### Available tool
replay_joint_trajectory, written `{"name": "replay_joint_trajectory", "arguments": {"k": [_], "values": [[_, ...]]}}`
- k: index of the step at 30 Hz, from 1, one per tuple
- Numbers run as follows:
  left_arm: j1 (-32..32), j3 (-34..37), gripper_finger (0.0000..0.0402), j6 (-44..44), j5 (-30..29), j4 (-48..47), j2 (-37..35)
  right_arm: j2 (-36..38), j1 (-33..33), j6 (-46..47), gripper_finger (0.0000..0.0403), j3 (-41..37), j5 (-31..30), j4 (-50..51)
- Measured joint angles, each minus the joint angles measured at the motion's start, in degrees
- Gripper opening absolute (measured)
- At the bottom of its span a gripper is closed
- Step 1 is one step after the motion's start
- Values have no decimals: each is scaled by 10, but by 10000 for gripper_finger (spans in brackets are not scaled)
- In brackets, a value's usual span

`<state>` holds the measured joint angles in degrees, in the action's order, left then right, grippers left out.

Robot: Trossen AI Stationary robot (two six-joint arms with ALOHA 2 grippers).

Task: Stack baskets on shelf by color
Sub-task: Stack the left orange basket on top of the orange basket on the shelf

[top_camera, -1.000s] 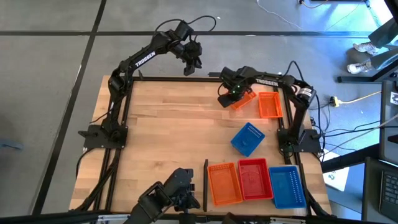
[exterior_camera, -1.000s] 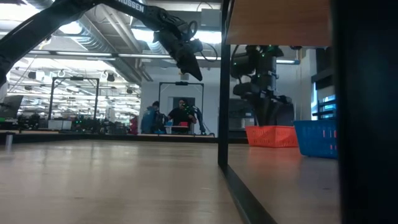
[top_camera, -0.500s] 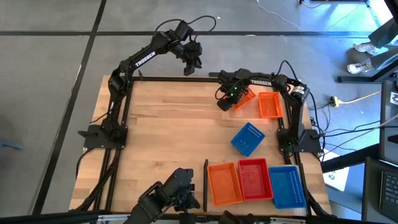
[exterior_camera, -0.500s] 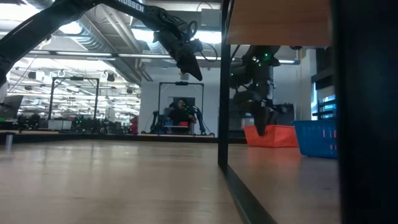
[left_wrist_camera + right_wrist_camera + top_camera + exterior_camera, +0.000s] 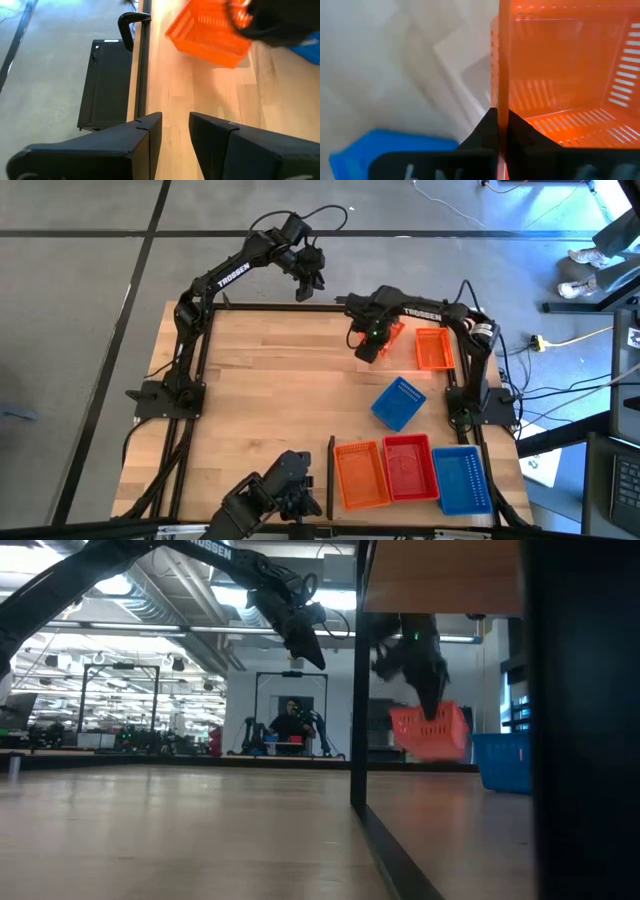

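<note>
Six baskets show from above on the wooden shelf (image 5: 270,410). One orange basket (image 5: 392,333) hangs tilted in the right gripper (image 5: 368,348), near the far edge. A second orange basket (image 5: 433,348) lies flat just beside it, toward the right rail. A blue basket (image 5: 399,402) sits askew nearer the middle. Along the near edge an orange stack (image 5: 361,475), a red stack (image 5: 408,468) and a blue stack (image 5: 461,479) stand side by side (how many are nested in each I cannot tell), just right of the short black divider strip (image 5: 330,476). The left gripper (image 5: 308,283) hangs beyond the far edge of the shelf, well apart from every basket.

From worktop height, the held orange basket (image 5: 430,730) is off the wood and tilted, one wall pinched from above by the right arm's jaws. A blue basket (image 5: 502,762) rests on the boards to its right. The left gripper (image 5: 303,635) hangs high, holding nothing. A person (image 5: 291,725) sits in the room behind.

Past the left wrist, the two dark fingers (image 5: 148,135) stand apart with bare wood between them; the lifted orange basket (image 5: 210,34) shows farther off.

Past the right wrist, the jaws are clamped together on the thin orange basket wall (image 5: 503,75), with blue plastic (image 5: 390,150) blurred below.
</note>
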<state>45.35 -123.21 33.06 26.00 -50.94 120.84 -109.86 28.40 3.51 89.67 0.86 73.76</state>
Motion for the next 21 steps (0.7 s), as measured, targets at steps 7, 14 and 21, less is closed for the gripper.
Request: {"name": "replay_joint_trajectory", "arguments": {"k": [7,14,21], "values": [[0,0,89,-52,-10,-3,0,13,-69,-21,2,123,-79,138],[-6,0,89,-50,53,-81,-29,52,-147,-54,1,206,-90,164],[-27,0,89,-45,97,-153,-98,146,-223,-53,1,207,-88,164]]}}
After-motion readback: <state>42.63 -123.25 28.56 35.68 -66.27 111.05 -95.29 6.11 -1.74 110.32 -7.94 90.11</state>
